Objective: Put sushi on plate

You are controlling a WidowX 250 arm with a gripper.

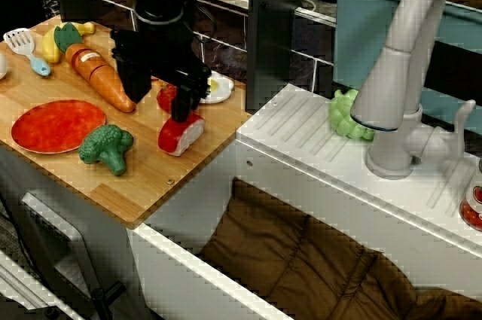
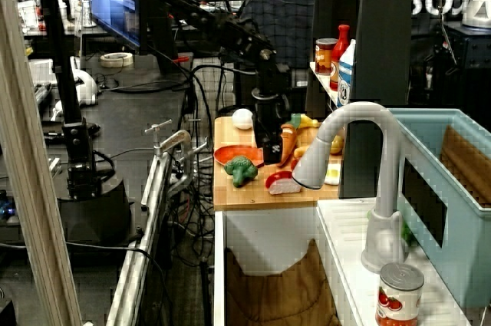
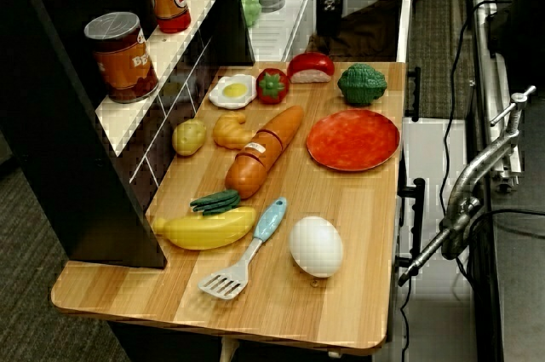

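The sushi (image 1: 181,133), a white block with a red slab, lies on the wooden board (image 1: 151,184) near its right edge. It also shows in the side view (image 2: 282,182) and in the end view (image 3: 311,66). The red-orange plate (image 1: 58,124) lies flat at the board's left front, empty, and also shows in the end view (image 3: 352,139). My black gripper (image 1: 158,98) hangs just above the board with its jaws spread. One fingertip (image 1: 181,109) is right over the sushi's top, and the other stands in front of the carrot (image 1: 102,77). It holds nothing.
A broccoli (image 1: 108,145) sits between plate and sushi. A red vegetable (image 3: 272,85) and a fried egg (image 1: 215,88) lie behind the sushi. A banana (image 3: 204,228), a spatula (image 3: 247,251) and a white egg (image 3: 316,245) lie at the far end. The sink and faucet (image 1: 399,79) are to the right.
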